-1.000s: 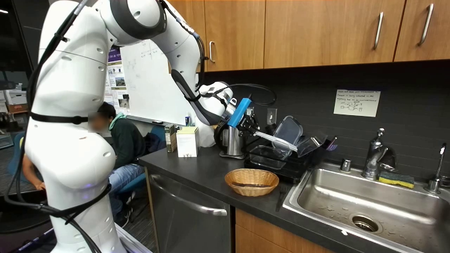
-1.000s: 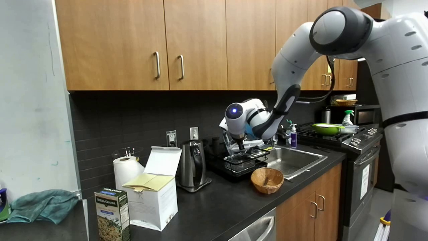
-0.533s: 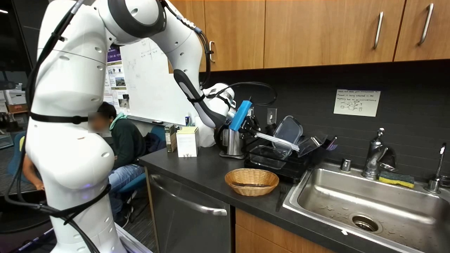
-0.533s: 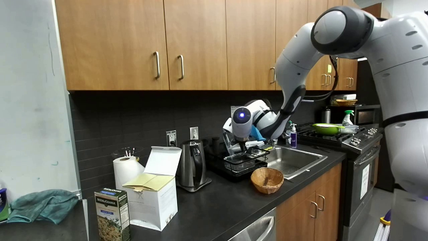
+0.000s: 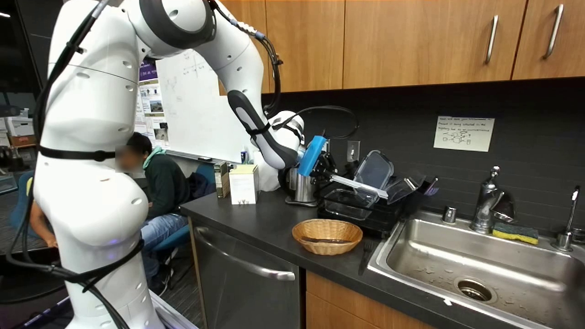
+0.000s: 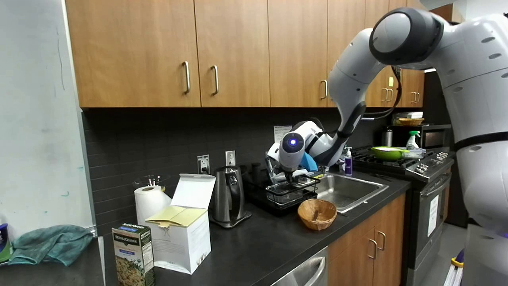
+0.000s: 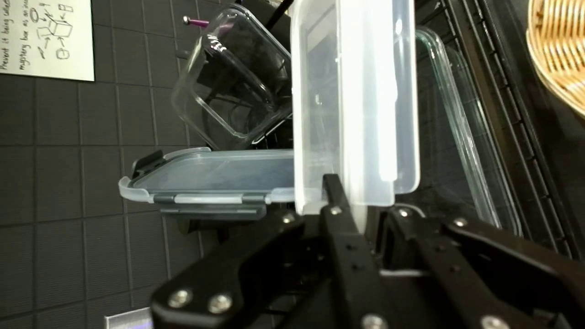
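Observation:
My gripper (image 7: 358, 205) is shut on one end of a translucent white lid (image 7: 356, 91) with raised edges. The lid also shows in an exterior view (image 5: 358, 184), sticking out from the gripper over the black dish rack (image 5: 338, 212), its far end a little lower. The right finger's tip is partly hidden by the lid. A grey-blue clip lid (image 7: 228, 171) leans upright behind it. A clear container (image 7: 242, 87) lies tilted near the lid's far end; I cannot tell whether they touch. A glass container (image 7: 461, 123) sits in the rack below.
A wicker basket (image 5: 327, 249) with a dark utensil stands in front of the rack, and a fork (image 5: 367, 251) lies beside it. The sink (image 5: 420, 260) and faucet (image 5: 489, 205) are to one side. A kettle (image 6: 229, 194) and white box (image 6: 182, 242) stand opposite.
The wrist and gripper have moved down a little, and the arm's elbow has shifted towards the sink. The lid's held end has lowered, so the lid lies slightly flatter, still in the gripper.

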You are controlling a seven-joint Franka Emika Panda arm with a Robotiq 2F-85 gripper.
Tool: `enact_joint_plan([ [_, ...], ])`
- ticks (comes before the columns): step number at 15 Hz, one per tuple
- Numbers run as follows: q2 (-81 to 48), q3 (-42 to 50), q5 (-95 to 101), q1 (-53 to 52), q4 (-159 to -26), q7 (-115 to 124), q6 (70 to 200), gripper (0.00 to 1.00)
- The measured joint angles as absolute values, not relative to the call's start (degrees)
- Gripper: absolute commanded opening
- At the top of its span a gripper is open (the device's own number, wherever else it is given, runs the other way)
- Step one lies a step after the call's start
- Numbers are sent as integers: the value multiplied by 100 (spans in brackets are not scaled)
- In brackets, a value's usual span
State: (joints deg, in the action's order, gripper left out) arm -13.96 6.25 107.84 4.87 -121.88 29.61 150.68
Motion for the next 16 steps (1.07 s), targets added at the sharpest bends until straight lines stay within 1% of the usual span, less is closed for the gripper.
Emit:
enact_joint_plan([
  [3,-1382,591,10866,478,-12215,3101,15183,62],
  [6,-1365,567,10882,476,-12220,3172,15234,84],
  [8,-1347,567,10882,476,-12224,3203,15256,97],
  [9,-1335,567,10882,476,-12227,3209,15262,100],
  [10,-1324,567,10882,476,-12229,3211,15266,100],
  [16,-1305,597,10339,518,-12298,3157,15268,100],
])
